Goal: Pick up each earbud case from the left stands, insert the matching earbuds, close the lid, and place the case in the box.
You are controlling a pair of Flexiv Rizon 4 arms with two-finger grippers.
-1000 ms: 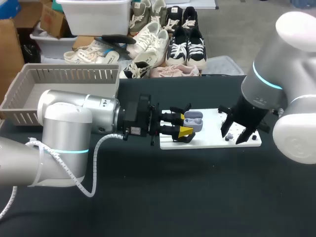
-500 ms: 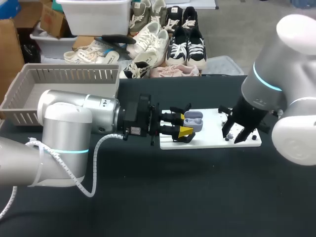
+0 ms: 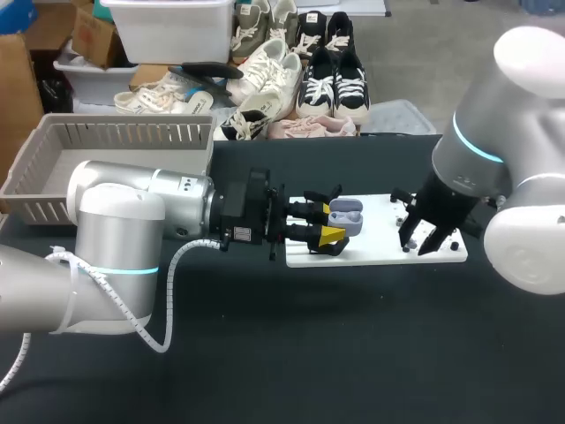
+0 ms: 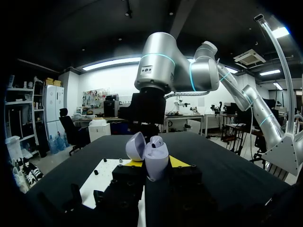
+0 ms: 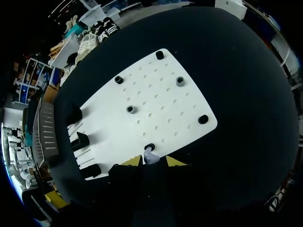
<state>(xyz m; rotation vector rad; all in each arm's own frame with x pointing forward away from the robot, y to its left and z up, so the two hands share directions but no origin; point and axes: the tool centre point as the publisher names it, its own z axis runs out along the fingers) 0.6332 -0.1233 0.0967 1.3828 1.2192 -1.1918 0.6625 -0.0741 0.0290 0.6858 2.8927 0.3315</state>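
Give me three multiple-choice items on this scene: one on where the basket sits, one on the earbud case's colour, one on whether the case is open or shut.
1. Where on the table is the grey basket?
A. near right corner
B. far left corner
C. dead centre

2. What colour is the earbud case held in the left gripper?
A. lavender
B. black
C. red

3. What state is that case in?
A. shut
B. broken into two loose pieces
C. hinged open

Answers:
1 B: the head view shows the basket at the far left of the table.
2 A: the head and left wrist views both show it pale purple.
3 C: the left wrist view shows its two halves spread apart.
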